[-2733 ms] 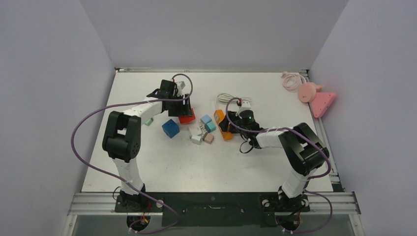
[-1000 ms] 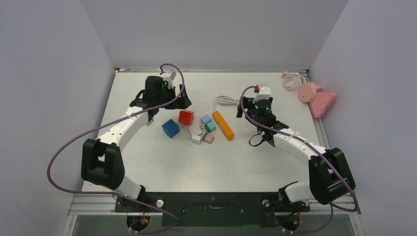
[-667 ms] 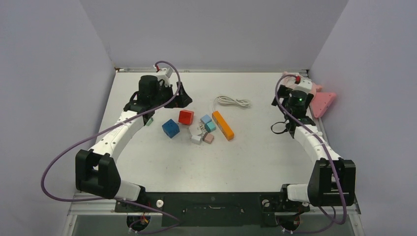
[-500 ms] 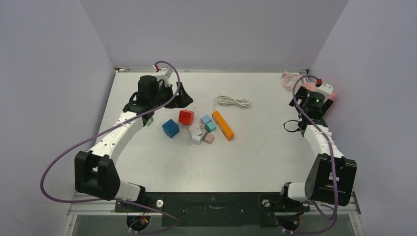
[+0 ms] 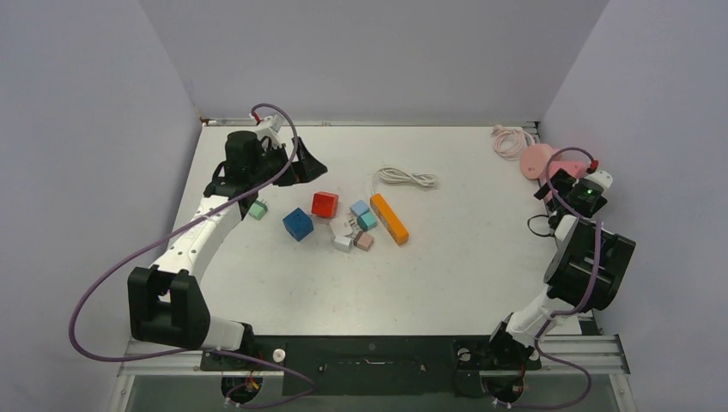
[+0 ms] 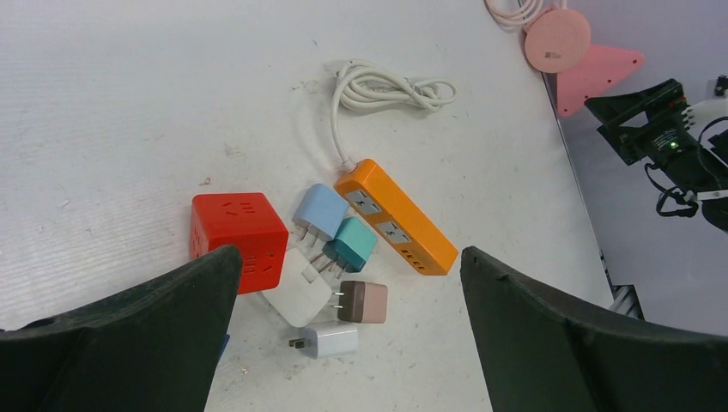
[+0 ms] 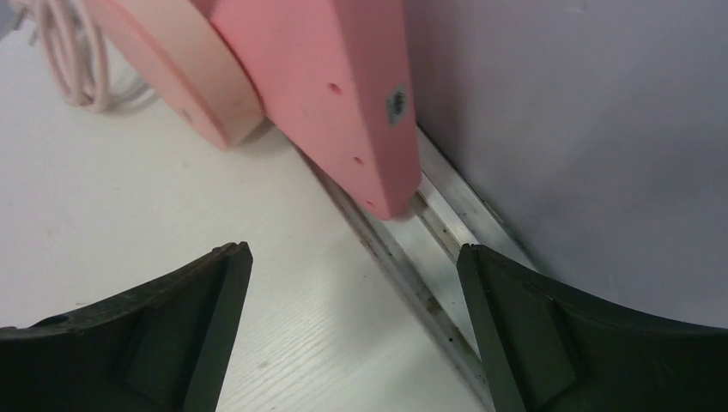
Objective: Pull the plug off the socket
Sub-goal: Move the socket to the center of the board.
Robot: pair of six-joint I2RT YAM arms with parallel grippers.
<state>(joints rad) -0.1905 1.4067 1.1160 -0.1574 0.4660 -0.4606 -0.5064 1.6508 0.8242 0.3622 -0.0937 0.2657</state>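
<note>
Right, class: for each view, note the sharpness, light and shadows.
Top view: even, soft light, all sharp, hardly any shadow beside the blue cube. Left wrist view: orange power strip crisp, no glare. Right wrist view: pink wedge very close, dark shadow on the rail beneath it.

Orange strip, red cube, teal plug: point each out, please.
orange strip (image 6: 391,225), left wrist view, middle of its top face.
red cube (image 6: 233,225), left wrist view, top face.
teal plug (image 6: 352,246), left wrist view, middle of its body.

Lab: grey-walled enclosure, white table
</note>
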